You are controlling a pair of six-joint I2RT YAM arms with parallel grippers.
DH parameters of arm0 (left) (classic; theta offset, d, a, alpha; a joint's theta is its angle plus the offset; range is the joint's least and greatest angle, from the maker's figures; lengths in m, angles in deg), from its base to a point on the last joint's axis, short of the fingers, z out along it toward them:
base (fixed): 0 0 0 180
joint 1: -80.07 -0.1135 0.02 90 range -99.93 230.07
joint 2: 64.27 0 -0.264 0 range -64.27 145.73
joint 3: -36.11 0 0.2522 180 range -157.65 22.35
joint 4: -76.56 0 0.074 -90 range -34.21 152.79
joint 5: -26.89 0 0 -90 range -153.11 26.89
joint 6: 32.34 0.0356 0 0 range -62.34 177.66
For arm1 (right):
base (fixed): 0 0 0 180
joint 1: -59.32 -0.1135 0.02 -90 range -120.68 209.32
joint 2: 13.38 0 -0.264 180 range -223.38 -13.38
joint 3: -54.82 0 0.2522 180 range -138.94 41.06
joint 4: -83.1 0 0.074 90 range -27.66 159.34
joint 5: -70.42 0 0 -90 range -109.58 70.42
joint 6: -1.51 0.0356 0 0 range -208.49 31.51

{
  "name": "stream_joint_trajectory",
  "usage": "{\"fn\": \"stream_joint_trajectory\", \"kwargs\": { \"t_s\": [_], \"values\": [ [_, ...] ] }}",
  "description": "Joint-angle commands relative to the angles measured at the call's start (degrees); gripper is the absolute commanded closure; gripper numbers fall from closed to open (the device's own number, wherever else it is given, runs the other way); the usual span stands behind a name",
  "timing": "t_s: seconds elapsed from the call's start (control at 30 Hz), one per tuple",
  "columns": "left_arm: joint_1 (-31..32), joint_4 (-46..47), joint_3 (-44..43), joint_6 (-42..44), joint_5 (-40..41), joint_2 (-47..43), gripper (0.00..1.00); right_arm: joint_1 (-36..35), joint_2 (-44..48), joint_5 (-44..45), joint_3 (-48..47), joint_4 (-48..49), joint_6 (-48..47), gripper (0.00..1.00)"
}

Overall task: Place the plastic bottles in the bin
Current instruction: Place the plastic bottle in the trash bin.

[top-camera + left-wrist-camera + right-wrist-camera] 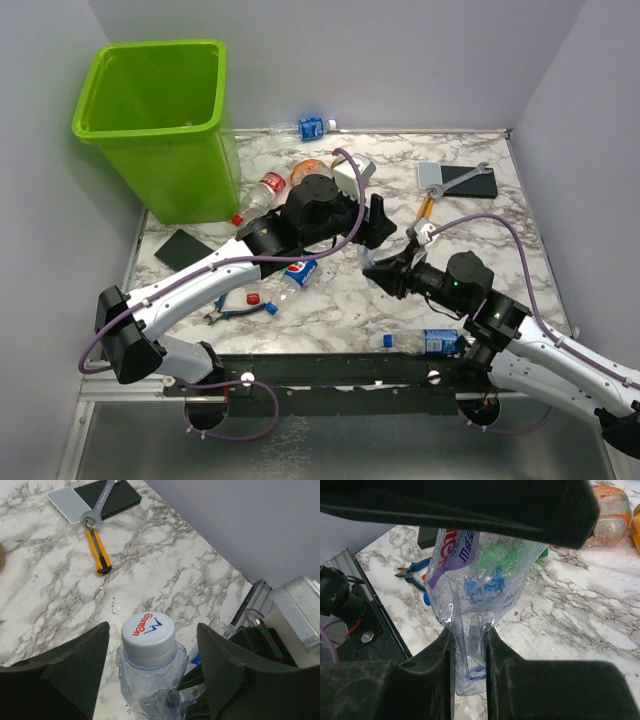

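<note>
Held bottle (480,580): we see it up in the air over the counter (340,315), between both claws, well apart from the bin (160,120).
Right claw (469,647): pinching the flattened bottom end of the held bottle, a v. narrow grip.
Left claw (152,630): spread, one finger on each side of the white cap (148,630), with gaps, not touching.
Risk 1: if the right claw lets go before the left claw is pressed on, we think the bottle drops & rolls away.
Risk 2: the wall is thin & crumpled, so a squeeze near the neck may twist it or let it slip out.
Risk 3: the claws are v. close, and a wrong approach could knock one on the other.
Bottle material: clear thin plastic, wrinkled, purple-white label, hard round cap w/ red & blue print.
Bin: lime-green smooth plastic, square mouth, rolled rim, narrower at the bottom.
Counter: marble pattern, smooth & flat; the red-label bottle (265,190) lies on it beside the bin.
Claw pads (75,670): black, matte, wedge shape.
</note>
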State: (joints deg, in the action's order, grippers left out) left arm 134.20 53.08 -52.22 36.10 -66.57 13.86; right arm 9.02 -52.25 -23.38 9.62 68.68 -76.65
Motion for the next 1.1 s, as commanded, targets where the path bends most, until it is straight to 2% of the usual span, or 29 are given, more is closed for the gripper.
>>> {"fn": "stream_joint_trajectory", "kwargs": {
  "t_s": [0.0,0.13,0.17,0.2,0.23,0.3,0.33,0.53,0.7,0.77,0.83,0.9,1.07],
  "values": [
    [0.2,-3.19,-1.03,0.95,1.39,0.69,0.39,-0.23,0.38,-0.69,-0.28,1.33,-1.35,1.0],
    [0.19,-3.13,-1.47,1.15,2.98,0.39,0.76,-0.23,-0.18,-0.73,-0.36,1.26,-1.05,1.0],
    [0.19,-3.01,-1.68,1.36,3.02,0.13,0.85,-0.23,-0.35,-0.41,-0.56,1.05,-0.61,0.94],
    [0.23,-2.6,-1.78,1.62,4.62,-0.14,0.95,-0.23,-0.59,-0.17,-0.87,0.87,-0.07,0.75],
    [0.24,-2.22,-1.81,1.88,5.73,-0.47,1.0,-0.23,-0.85,-0.09,-1.38,0.01,0.69,0.54],
    [0.2,-0.85,-1.66,2.19,8.37,-1.43,1.0,-0.23,-1.39,-0.2,-2.6,-1.77,2.64,0.09],
    [0.19,-0.13,-1.64,2.58,10.32,-2.01,1.0,-0.23,-1.58,-0.18,-3.42,-2.35,4.03,0.01],
    [-0.2,3.59,-5.01,9.54,21.27,-4.68,1.0,-0.23,-2.66,-1.5,-9.79,-5.99,12.05,0.0],
    [-2.81,10.22,-10.82,25.19,35.1,-7.0,1.0,-0.23,-0.55,1.04,-11.77,-7.04,15.29,0.0],
    [-8.22,12.14,-15.11,30.84,40.99,-6.19,1.0,-0.23,1.76,2.5,-10.07,-6.31,14.03,0.0],
    [-16.36,13.22,-19.52,32.78,42.5,-4.67,1.0,-0.23,3.99,4.93,-7.51,-5.46,12.98,0.0],
    [-21.75,15.88,-21.58,34.57,45.41,-3.82,1.0,-0.23,5.7,7.68,-5.21,-4.98,13.25,0.0],
    [-32.68,20.83,-23.2,28.64,45.58,-1.22,1.0,-0.23,7.14,12.41,-1.87,-5.16,16.57,0.0]
  ]
}}
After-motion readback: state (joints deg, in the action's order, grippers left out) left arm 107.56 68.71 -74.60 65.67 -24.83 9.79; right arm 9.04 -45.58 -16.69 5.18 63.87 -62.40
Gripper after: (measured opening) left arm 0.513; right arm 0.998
